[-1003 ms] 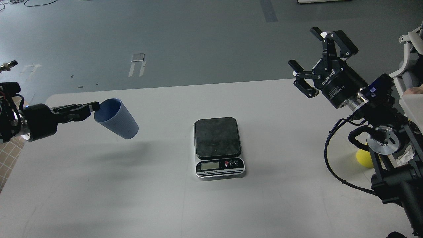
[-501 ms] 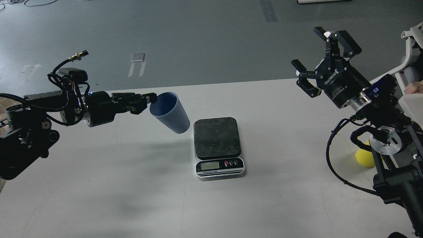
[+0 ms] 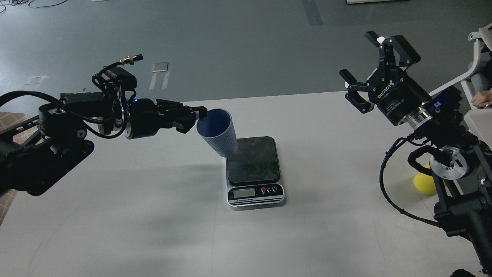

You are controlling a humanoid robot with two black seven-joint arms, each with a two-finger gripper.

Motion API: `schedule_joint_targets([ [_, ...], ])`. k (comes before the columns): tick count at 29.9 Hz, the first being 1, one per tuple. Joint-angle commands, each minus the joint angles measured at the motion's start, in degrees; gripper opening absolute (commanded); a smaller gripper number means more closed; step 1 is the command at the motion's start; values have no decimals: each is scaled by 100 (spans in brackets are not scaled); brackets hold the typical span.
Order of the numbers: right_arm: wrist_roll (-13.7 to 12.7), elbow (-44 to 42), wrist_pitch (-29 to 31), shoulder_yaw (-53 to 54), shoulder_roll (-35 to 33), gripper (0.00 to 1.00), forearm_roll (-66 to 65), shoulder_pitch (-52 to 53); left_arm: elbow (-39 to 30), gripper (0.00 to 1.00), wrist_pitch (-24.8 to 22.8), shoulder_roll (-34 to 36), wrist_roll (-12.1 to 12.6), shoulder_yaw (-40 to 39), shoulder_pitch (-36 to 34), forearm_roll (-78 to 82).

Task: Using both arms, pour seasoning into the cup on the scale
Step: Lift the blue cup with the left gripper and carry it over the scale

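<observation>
My left gripper [image 3: 200, 114] is shut on the rim of the dusty-blue ribbed cup [image 3: 220, 132] and holds it tilted in the air, its base over the left edge of the scale [image 3: 255, 171]. The scale lies flat at the table's middle with a dark bare platform and an LCD at the front. My right gripper [image 3: 365, 61] is open and empty, raised above the table's far right. The yellow seasoning bottle [image 3: 423, 184] shows only as a rounded yellow part behind my right arm near the right edge.
The white table [image 3: 153, 215] runs from the front to a far edge just behind the grippers. Grey floor lies beyond. My right arm's links and cables fill the right side. A person's hand [image 3: 483, 98] shows at the right edge.
My left arm has carried the cup rightward from the table's left side to the scale's left edge. The cup now hangs more upright. The right gripper has barely moved.
</observation>
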Motion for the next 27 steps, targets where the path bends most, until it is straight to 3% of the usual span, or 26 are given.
schedule_joint_targets([
  [1, 0, 13, 1, 73, 1, 100, 9, -2, 53, 0, -63, -326, 1, 105, -131, 45],
  [27, 0, 30, 9, 179, -105, 100, 35, -20, 959, 0, -99, -1127, 1, 853, -853, 625],
])
